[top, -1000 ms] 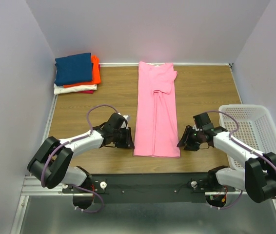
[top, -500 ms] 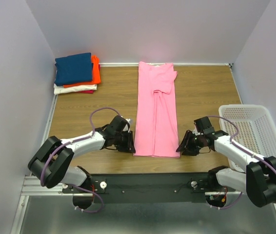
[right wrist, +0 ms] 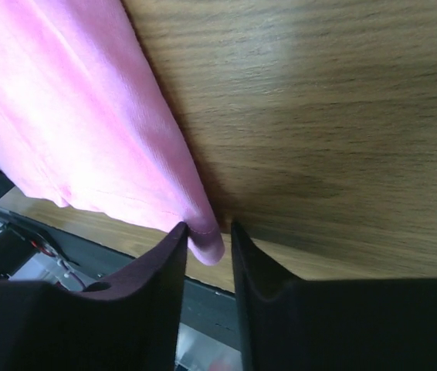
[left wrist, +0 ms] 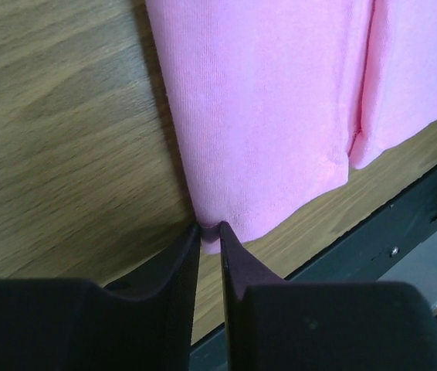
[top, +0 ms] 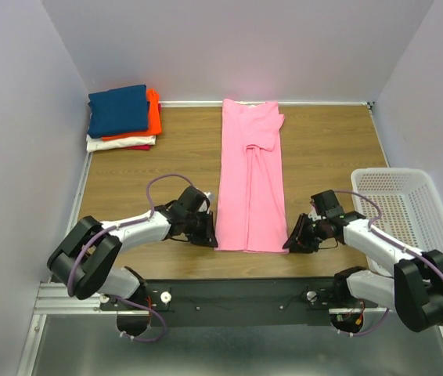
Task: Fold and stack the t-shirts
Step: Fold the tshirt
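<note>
The pink t-shirt (top: 250,180) lies folded into a long strip down the middle of the table, collar end far. My left gripper (top: 212,235) is at its near left corner. In the left wrist view the left gripper (left wrist: 210,229) is shut on that corner of the pink t-shirt (left wrist: 265,100). My right gripper (top: 290,239) is at the near right corner. In the right wrist view the right gripper (right wrist: 208,229) is open around that corner of the pink t-shirt (right wrist: 72,131): one finger touches the cloth and the other stands apart. A stack of folded t-shirts (top: 122,116), navy on top, sits far left.
A white mesh basket (top: 409,215) stands at the right edge of the table, just beyond the right arm. The table's near edge and a black rail (top: 237,294) lie right behind both grippers. Grey walls close in the left, far and right sides.
Both grippers slid toward me along the shirt's sides to its near corners. The left jaws closed on the left corner. The right jaws narrowed around the right corner.
</note>
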Motion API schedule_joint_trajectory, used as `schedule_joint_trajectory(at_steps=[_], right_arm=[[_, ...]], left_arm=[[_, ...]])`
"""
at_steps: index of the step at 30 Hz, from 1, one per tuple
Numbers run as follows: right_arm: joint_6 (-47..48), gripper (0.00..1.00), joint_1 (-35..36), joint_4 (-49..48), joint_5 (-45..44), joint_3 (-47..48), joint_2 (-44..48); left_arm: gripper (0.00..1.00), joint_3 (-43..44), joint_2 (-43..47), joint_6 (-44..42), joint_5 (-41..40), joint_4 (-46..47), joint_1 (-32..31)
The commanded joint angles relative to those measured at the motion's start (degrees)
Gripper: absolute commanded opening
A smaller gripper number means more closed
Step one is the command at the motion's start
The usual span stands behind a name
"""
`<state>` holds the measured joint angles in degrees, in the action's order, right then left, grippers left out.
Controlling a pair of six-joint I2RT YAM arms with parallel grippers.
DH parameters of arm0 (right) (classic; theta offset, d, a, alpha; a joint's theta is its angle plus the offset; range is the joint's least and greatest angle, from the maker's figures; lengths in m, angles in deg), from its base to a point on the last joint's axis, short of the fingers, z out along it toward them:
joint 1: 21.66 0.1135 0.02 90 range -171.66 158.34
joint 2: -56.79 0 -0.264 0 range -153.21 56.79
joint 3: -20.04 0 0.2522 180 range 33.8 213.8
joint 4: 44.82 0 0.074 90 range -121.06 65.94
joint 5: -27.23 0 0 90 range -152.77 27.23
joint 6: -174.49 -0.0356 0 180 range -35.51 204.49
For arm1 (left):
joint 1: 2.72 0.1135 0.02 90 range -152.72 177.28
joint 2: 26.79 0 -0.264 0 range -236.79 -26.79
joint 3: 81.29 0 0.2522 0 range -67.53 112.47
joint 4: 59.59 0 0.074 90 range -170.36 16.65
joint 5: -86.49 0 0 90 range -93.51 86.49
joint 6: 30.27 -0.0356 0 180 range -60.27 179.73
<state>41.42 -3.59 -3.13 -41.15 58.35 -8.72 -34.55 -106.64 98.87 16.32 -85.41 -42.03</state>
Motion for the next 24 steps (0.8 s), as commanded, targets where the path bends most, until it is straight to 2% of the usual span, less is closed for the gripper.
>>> schedule_joint_trajectory(at_steps=[1, 5, 7, 10, 15, 24], right_arm=[[0.9, 0.34, 0.6, 2.0, -1.4, -2.1, -2.3], [1.2, 0.26, 0.6, 2.0, -1.2, -0.7, -2.9], [1.2, 0.24, 0.6, 2.0, -1.1, 0.6, -2.7], [1.2, 0.14, 0.6, 2.0, -1.1, 2.3, -2.2], [1.4, 0.04, 0.6, 2.2, -2.5, 6.3, -2.1], [3.0, 0.01, 0.6, 2.1, -10.8, 18.4, -6.2]], left_arm=[[0.23, -0.5, -1.7, -0.5, 0.4, -0.8, -0.4], [0.17, 1.5, -2.0, -1.4, 0.4, -1.3, -0.4], [0.11, 2.8, -1.9, -2.0, 0.2, -1.7, -0.4], [0.01, 5.5, -2.3, -3.2, -0.9, -3.1, -0.4], [0.00, 11.0, -2.5, -5.1, -2.5, -4.8, 0.1], [0.00, 20.3, -6.4, -7.7, -3.2, -5.4, 2.6]])
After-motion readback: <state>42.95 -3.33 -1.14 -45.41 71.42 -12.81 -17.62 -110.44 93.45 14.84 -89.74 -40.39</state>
